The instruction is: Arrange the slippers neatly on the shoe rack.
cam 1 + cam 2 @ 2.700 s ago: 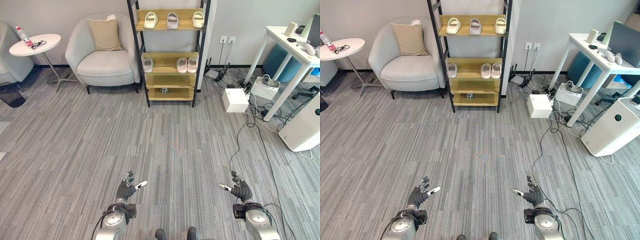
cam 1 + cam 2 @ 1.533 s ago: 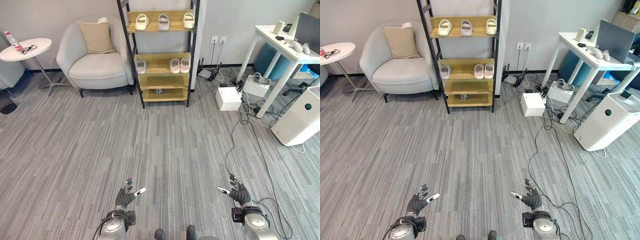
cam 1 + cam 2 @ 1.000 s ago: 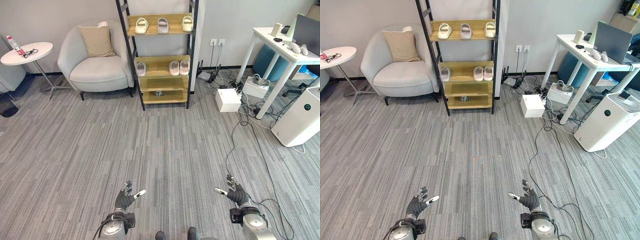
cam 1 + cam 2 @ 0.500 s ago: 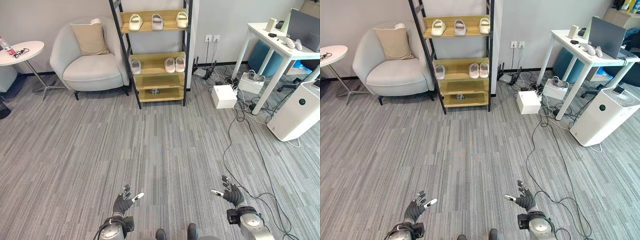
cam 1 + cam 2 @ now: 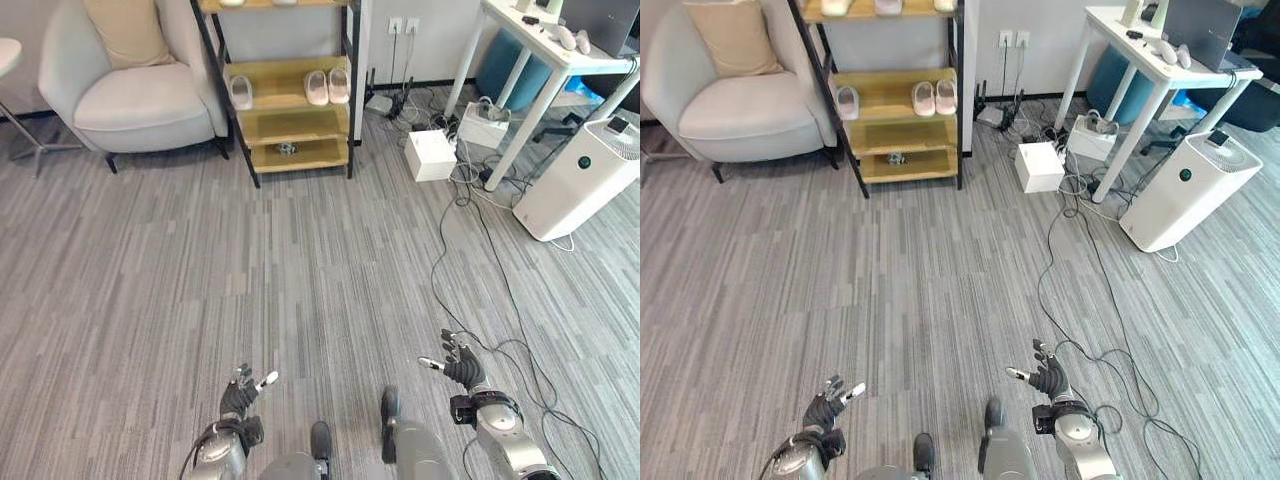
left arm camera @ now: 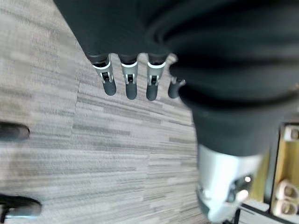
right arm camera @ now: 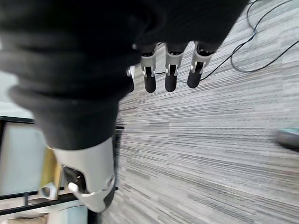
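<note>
While both hands hang low over the carpet holding nothing, left hand (image 5: 238,397) and right hand (image 5: 460,368) with fingers straight and spread, the rack (image 5: 282,112) is well apart at the far wall, beside the armchair (image 5: 130,95). Slippers: a pair (image 5: 327,87) at the right end of the middle shelf, a single (image 5: 240,92) at its left end, more on the top shelf, cut off by the frame edge. None on the floor that I can see. Judgement: the placing looks done or nearly so; the lone slipper sits away from the pair, so tidying may be left. No readable writing or labels anywhere.
</note>
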### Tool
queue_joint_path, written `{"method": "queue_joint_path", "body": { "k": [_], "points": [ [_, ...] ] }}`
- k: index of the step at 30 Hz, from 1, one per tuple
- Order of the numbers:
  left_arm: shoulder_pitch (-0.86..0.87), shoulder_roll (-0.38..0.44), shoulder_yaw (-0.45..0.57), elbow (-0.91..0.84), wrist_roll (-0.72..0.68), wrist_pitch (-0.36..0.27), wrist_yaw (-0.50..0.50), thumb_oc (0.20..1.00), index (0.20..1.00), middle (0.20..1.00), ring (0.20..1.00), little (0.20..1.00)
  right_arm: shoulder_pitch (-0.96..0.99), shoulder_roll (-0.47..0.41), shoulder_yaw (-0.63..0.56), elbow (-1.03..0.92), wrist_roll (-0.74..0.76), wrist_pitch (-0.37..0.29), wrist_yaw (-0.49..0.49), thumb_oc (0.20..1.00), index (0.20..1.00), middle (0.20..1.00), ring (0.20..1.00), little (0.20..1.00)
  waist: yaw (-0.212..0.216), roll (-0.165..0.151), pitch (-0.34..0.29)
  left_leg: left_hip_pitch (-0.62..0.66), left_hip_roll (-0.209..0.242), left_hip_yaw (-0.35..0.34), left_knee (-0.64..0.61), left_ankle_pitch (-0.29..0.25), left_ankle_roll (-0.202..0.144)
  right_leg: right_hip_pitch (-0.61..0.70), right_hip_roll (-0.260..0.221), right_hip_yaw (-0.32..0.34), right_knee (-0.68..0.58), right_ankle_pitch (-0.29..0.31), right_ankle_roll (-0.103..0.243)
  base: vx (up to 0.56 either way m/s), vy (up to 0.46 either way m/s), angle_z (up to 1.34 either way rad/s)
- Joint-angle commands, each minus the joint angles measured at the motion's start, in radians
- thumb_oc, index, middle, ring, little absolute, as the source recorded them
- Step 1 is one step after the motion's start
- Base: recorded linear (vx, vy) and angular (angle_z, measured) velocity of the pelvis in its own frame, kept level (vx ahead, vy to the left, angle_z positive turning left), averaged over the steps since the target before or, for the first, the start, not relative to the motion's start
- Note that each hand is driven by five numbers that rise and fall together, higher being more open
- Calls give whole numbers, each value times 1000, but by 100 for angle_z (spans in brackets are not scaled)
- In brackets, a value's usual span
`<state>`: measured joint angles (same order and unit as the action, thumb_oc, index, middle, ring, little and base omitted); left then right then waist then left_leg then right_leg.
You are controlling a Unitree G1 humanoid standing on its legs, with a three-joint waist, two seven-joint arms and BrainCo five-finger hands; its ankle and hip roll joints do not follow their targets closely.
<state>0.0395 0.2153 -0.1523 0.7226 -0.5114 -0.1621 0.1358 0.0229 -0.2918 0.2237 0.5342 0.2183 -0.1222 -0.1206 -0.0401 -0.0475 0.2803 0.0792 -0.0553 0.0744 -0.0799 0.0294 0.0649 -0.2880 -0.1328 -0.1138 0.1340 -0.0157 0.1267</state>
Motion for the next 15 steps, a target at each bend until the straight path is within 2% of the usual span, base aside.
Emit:
{"method": "queue_joint_path", "body": {
  "k": [1, 2, 3, 4, 5, 6, 7, 8, 10, 12, 13, 14, 15],
  "points": [
    [-10, 8, 5, -45, 8, -26, -22, 1000, 1000, 1000, 1000, 1000, -11, -21, -22, -66, 26, -37, -7, 1000, 1000, 1000, 1000, 1000, -36, 17, -14, 141, -2, -146, 14, -178, -31, 54, 56, -21, -26, 70, -4, 364, -141, 43],
    [-8, 7, 2, -43, 17, -26, -27, 1000, 1000, 1000, 1000, 1000, 5, -23, -30, -70, 35, -39, -1, 1000, 1000, 1000, 1000, 1000, -41, 21, -21, 151, 4, -154, 19, -185, -36, 67, 67, -17, -34, 59, -17, 479, -201, 57],
    [2, 5, 4, -48, 16, -22, -34, 1000, 1000, 1000, 1000, 1000, 25, -39, -48, -78, 39, -40, 6, 1000, 1000, 1000, 1000, 1000, -49, 29, -39, 151, 16, -155, 89, -217, -55, 87, 77, -21, -20, 30, -36, 355, -149, 57],
    [2, 4, 4, -48, 16, -22, -34, 1000, 1000, 1000, 1000, 1000, 25, -39, -49, -79, 39, -40, 6, 1000, 1000, 1000, 1000, 1000, -50, 30, -39, 150, 17, -156, 92, -219, -55, 87, 78, -22, -19, 29, -36, 428, -174, 55],
    [17, 0, 3, -59, 2, -27, -39, 1000, 1000, 1000, 1000, 1000, 34, -56, -59, -80, 57, -48, 12, 1000, 1000, 1000, 1000, 1000, -50, 45, -31, 93, 20, -148, 286, -155, -103, 136, 90, -23, -17, 0, -66, 190, -80, 55],
    [16, 0, 3, -59, 2, -27, -39, 1000, 1000, 1000, 1000, 1000, 34, -56, -58, -80, 57, -48, 12, 1000, 1000, 1000, 1000, 1000, -52, 43, -34, 88, 17, -149, 285, -151, -103, 133, 87, -24, -18, 3, -65, 259, -123, 43],
    [17, -2, -1, -55, -6, -26, -41, 1000, 1000, 1000, 1000, 1000, 33, -66, -61, -84, 63, -50, 15, 1000, 1000, 1000, 1000, 1000, -43, 45, -17, 35, 12, -146, 402, -104, -125, 159, 89, -20, -18, -12, -81, 146, -100, 21],
    [16, 0, -9, -63, -20, -29, -52, 1000, 1000, 1000, 1000, 1000, 31, -80, -65, -90, 71, -52, 23, 1000, 1000, 1000, 1000, 1000, -31, 39, 0, -24, -14, -163, 518, -62, -140, 183, 84, -13, -25, -18, -92, 184, -139, -19],
    [1, 3, -27, -35, -24, -21, -72, 1000, 1000, 1000, 1000, 1000, 21, -99, -66, -101, 75, -50, 29, 1000, 1000, 1000, 1000, 1000, -18, 20, 25, -113, -43, -173, 642, -27, -151, 215, 68, -6, -37, -37, -112, 186, -125, -25],
    [-1, 4, -35, -25, -25, -15, -79, 1000, 1000, 1000, 1000, 1000, 14, -105, -67, -87, 69, -43, 24, 1000, 1000, 1000, 1000, 1000, -3, 12, 34, -192, -48, -168, 629, -46, -141, 251, 61, 11, -54, -49, -112, 245, -67, -39],
    [-1, 3, -34, -6, -23, -12, -80, 1000, 1000, 1000, 1000, 1000, 9, -104, -63, -81, 67, -43, 23, 1000, 1000, 1000, 1000, 1000, 1, 5, 29, -237, -39, -158, 565, -56, -132, 268, 56, 15, -72, -55, -108, 207, -23, -27],
    [-1, 3, -34, -5, -23, -12, -81, 1000, 1000, 1000, 1000, 1000, 9, -104, -63, -81, 67, -43, 22, 1000, 1000, 1000, 1000, 1000, 4, 6, 31, -233, -37, -156, 566, -61, -132, 273, 59, 17, -73, -57, -108, 404, 4, -8],
    [14, 7, -32, -5, -21, -9, -83, 1000, 1000, 1000, 1000, 1000, 6, -98, -62, -79, 70, -45, 22, 1000, 1000, 1000, 1000, 1000, 23, 2, 22, -257, -17, -151, 433, -87, -111, 320, 63, 28, -104, -78, -100, 444, 51, -6]
  ]
}}
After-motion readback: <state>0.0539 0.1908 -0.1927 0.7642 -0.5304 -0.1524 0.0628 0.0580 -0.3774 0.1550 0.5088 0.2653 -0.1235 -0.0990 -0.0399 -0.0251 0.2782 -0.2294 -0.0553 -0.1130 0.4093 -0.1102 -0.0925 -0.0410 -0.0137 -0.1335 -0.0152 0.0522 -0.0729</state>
